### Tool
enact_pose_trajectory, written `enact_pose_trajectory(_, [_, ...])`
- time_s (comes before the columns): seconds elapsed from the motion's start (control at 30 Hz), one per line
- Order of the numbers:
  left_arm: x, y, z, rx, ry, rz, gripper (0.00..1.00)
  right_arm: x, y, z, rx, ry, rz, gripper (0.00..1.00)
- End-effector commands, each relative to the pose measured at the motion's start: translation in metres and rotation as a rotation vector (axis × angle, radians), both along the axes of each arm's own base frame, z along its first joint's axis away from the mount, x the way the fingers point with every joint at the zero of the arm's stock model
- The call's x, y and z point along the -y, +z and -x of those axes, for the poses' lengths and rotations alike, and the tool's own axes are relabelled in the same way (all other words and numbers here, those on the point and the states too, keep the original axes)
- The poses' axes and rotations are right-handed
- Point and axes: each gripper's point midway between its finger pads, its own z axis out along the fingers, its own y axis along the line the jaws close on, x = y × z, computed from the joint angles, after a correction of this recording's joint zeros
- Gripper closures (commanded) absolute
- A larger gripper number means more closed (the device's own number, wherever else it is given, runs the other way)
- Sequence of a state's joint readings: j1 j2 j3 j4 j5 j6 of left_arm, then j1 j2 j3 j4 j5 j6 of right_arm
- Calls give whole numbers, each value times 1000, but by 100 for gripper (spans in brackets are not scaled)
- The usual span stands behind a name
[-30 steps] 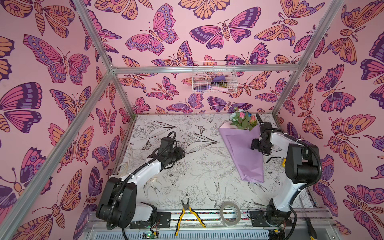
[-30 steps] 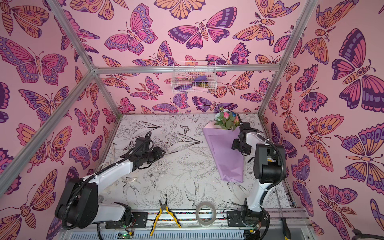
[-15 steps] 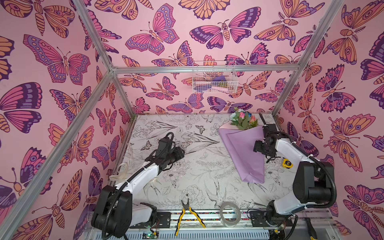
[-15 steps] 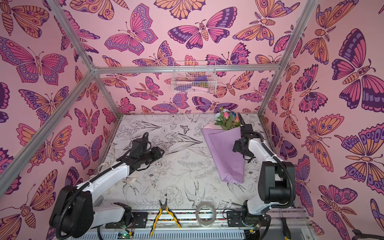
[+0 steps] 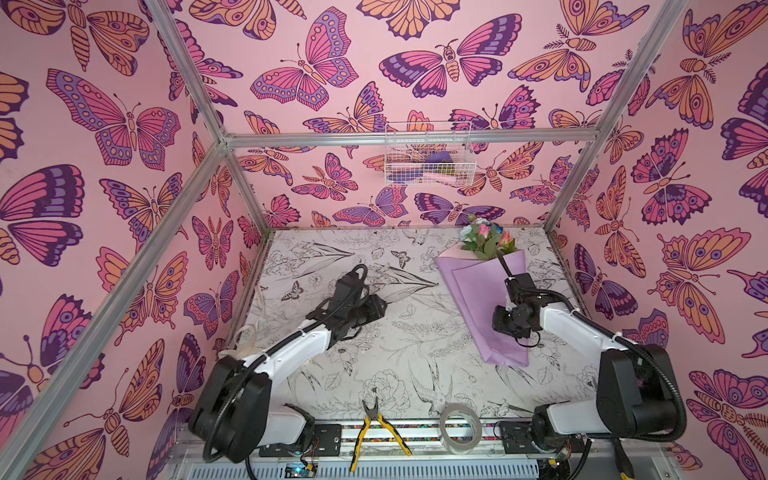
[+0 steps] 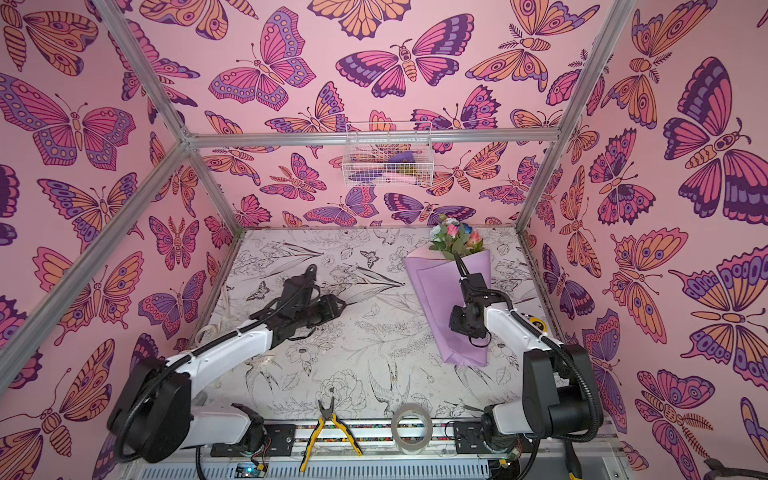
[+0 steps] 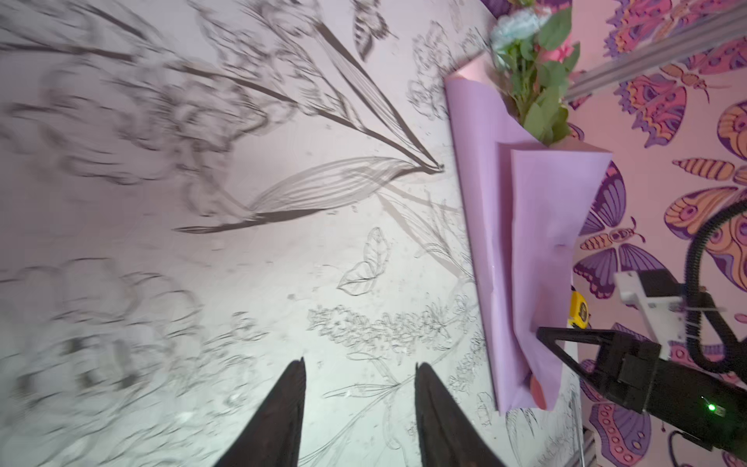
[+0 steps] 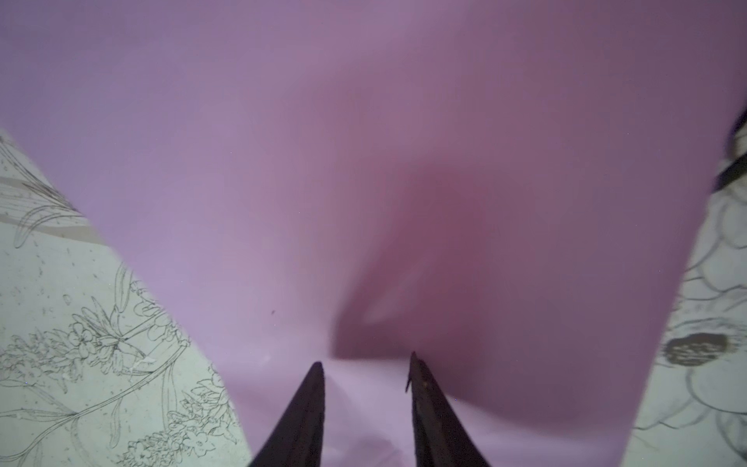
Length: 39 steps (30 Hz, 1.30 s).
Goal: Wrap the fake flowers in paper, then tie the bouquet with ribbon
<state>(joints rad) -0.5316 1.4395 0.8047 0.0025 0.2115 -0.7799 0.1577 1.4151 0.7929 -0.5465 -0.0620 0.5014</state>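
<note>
Floral table (image 5: 415, 332): one bouquet (image 5: 478, 299) (maybe four flowers (image 5: 484, 241)); left gripper (image 7: 359, 364), right gripper (image 8: 366, 358) gaping.

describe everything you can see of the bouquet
The bouquet is a long cone of smooth lilac paper, pink inside, flaps overlapped, lying flat on the printed table on the robot's right. From its wide far end poke fake flowers with green leaves, heads white, pink, blue and coral; the narrow end points toward the robot. No ribbon shows. The right end effector, jaws apart, is on or just over its lower half.
</note>
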Motion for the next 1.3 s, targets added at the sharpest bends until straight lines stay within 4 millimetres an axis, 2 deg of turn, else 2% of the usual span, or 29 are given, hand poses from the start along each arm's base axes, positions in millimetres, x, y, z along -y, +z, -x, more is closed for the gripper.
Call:
enact_pose_trajectory(0.0, [75, 32, -14, 105, -141, 137, 59, -16, 7, -14, 65, -21, -97, 66])
enact_pose_trajectory(0.03, [100, 33, -15, 115, -188, 156, 60, -17, 6, -14, 63, -22, -99, 67])
enact_pose_trajectory(0.07, [121, 21, -16, 100, -224, 155, 62, -16, 3, -15, 59, -26, -97, 68])
enact_pose_trajectory(0.17, [171, 17, -23, 112, -291, 186, 68, -16, -1, -16, 57, -32, -94, 69])
enact_pose_trajectory(0.23, [197, 14, -30, 124, -319, 201, 72, -16, -2, -17, 60, -33, -95, 70])
enact_pose_trajectory(0.3, [217, 8, -36, 144, -333, 194, 76, -16, -3, -17, 60, -34, -99, 70])
enact_pose_trajectory(0.47, [256, -8, -50, 140, -368, 219, 77, -19, -9, -15, 38, -29, -114, 71])
enact_pose_trajectory(0.6, [274, -37, -55, 55, -383, 250, 77, -23, -14, -9, 22, -36, -142, 72])
enact_pose_trajectory(0.73, [287, -64, -50, -41, -412, 268, 77, -29, -15, 0, 7, -43, -191, 72])
enact_pose_trajectory(0.9, [286, -90, -46, -119, -407, 250, 77, -34, -20, 18, -26, -61, -240, 72])
enact_pose_trajectory(1.0, [279, -100, -44, -145, -394, 215, 81, -34, -20, 27, -35, -71, -256, 73])
enact_pose_trajectory(1.13, [272, -112, -42, -174, -380, 178, 86, -31, -8, 30, -10, -85, -297, 73])
enact_pose_trajectory(1.27, [266, -123, -41, -197, -371, 166, 90, -18, 22, 9, 71, -118, -392, 73])
